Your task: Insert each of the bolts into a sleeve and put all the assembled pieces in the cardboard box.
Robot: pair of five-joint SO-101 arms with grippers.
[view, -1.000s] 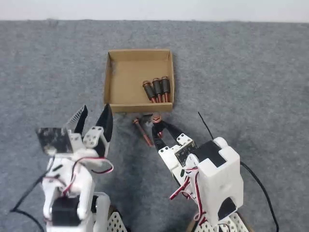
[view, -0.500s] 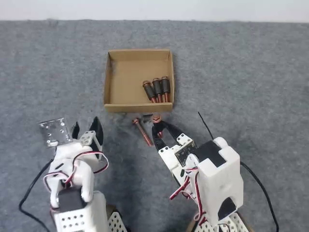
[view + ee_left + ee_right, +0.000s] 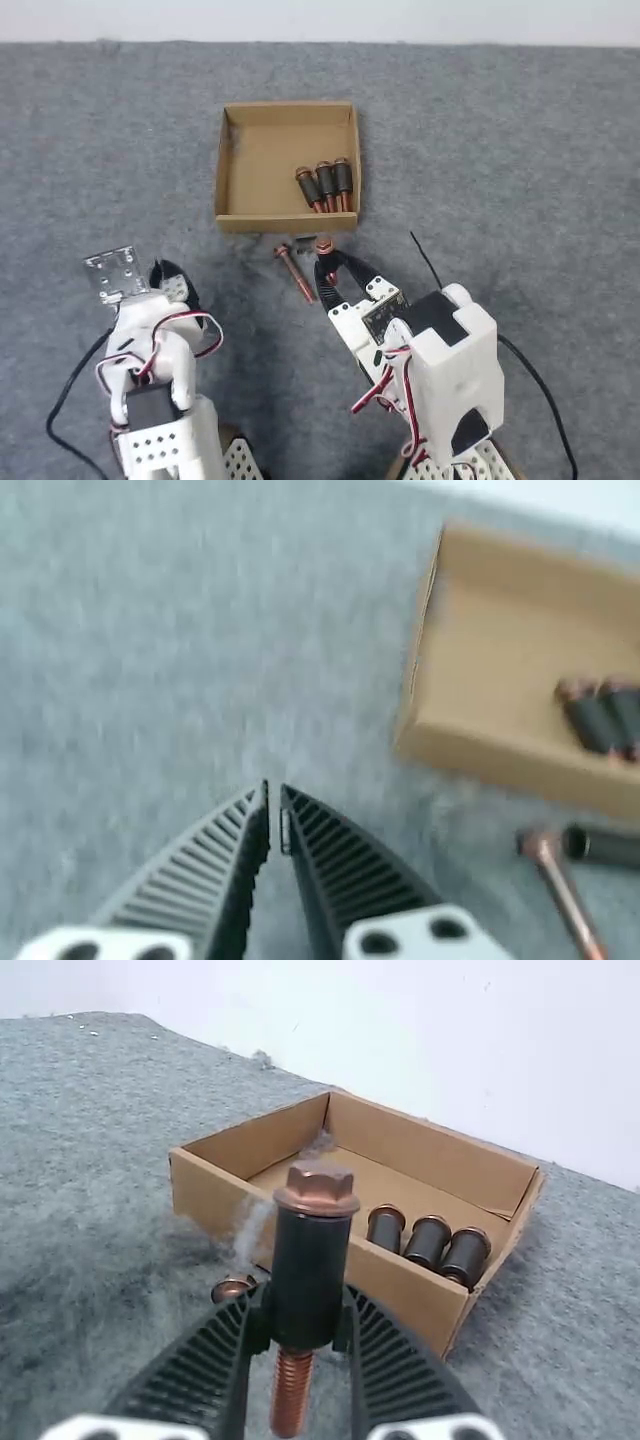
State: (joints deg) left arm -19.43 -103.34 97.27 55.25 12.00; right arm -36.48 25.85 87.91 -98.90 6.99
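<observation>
Cardboard box with three assembled pieces

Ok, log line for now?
right gripper: shut on sleeved bolt; left gripper: shut, empty; box: three pieces; mat: loose bolt, sleeve

cardboard box: 1 | assembled pieces: 4 | loose bolt: 1 | loose sleeve: 1

1. The table carried a grey, felt-like cloth from edge to edge, its nap coarse and mottled.
2. A plain white wall stood along the table's far edge and met the cloth in a straight line.
3. A small tuft of grey fluff stuck up from the cloth's far edge against the wall.
4. A few pale specks lay on the cloth near that same edge.
</observation>
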